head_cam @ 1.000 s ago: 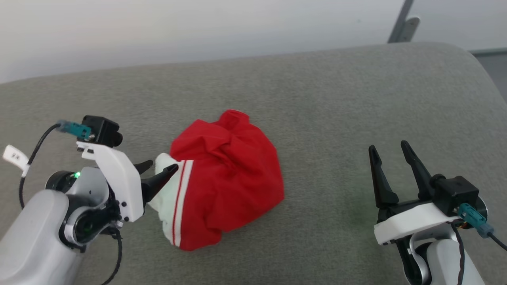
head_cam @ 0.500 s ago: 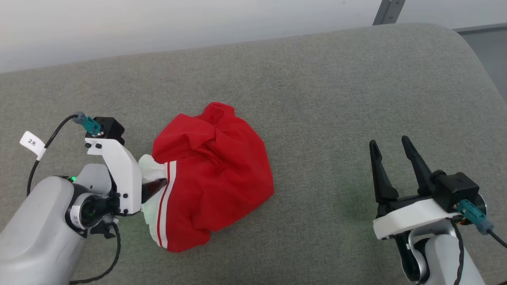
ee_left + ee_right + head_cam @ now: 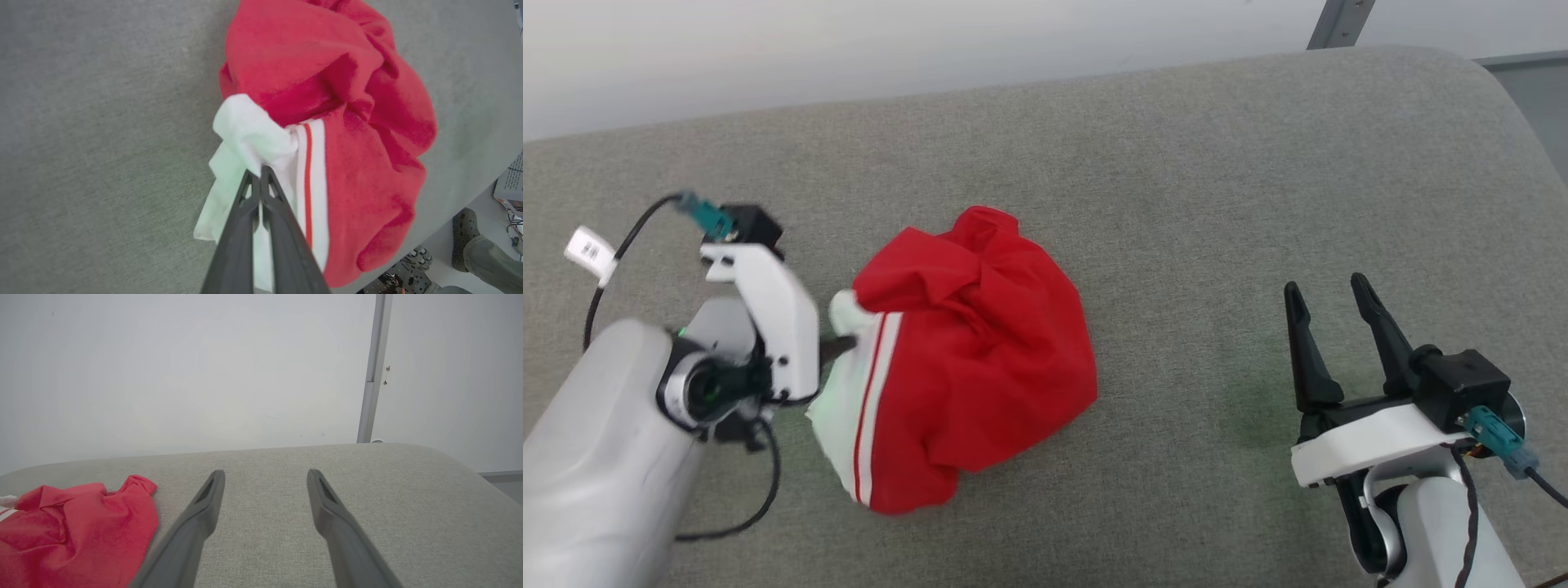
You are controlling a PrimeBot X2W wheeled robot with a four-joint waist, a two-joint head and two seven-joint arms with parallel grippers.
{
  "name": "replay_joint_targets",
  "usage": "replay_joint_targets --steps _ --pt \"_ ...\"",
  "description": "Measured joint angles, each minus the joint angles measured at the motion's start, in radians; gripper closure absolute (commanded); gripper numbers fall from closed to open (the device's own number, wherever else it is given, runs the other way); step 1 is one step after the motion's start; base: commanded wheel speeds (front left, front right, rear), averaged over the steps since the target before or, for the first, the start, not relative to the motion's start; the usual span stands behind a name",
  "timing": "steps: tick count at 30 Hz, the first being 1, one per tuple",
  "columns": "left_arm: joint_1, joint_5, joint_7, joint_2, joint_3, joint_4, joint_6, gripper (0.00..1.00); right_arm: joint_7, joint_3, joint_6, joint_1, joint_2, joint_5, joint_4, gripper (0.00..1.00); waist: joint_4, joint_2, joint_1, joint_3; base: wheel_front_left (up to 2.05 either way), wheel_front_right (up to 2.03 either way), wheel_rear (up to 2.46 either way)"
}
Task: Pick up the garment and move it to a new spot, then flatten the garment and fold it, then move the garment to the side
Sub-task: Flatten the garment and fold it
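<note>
Jaws of the left gripper (image 3: 256, 176) are clamping together on a fold of the white sleeve (image 3: 249, 130) of the garment (image 3: 347, 122). The red jersey is lying crumpled in a heap on the grey fabric-topped desk (image 3: 1217, 163), left of centre in the head view, its red-and-white trim (image 3: 870, 392) facing the gripper. The right gripper (image 3: 1323, 286) is waiting well apart on the other side, jaws wide and empty, above bare fabric.

The pick-up appears to be just beginning. The hold is on a thin bunch of sleeve alone, so the lift is best made slowly and straight up, with a watch on whether the cloth is sliding out between the fingertips. The red bulk is likely to drag and unroll as it rises; it should clear the desk before any sideways carry, ideally toward the open middle, where both arms can reach to spread it — the right gripper taking the far edge.
</note>
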Motion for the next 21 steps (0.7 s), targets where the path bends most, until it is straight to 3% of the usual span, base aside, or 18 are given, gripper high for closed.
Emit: replay_joint_targets --steps 5,10,21 --pt "-0.041 -0.04 0.037 -0.039 0.002 -0.072 -0.007 1.0 -0.001 -0.007 0.0 0.0 0.001 -0.004 0.003 0.0 0.007 0.0 0.0 -0.004 0.0 0.0 0.0" --pt "-0.043 -0.069 0.099 -0.079 -0.022 -0.162 0.013 1.0 -0.003 -0.004 0.0 -0.001 0.002 -0.008 0.006 0.0 0.004 0.0 -0.0001 -0.006 0.0 0.0 0.0" --pt "0.071 -0.114 0.183 -0.123 -0.098 -0.341 0.054 1.0 -0.005 -0.005 0.0 -0.011 0.004 -0.004 0.014 0.0 -0.015 0.0 0.0 0.004 0.0 0.0 0.0"
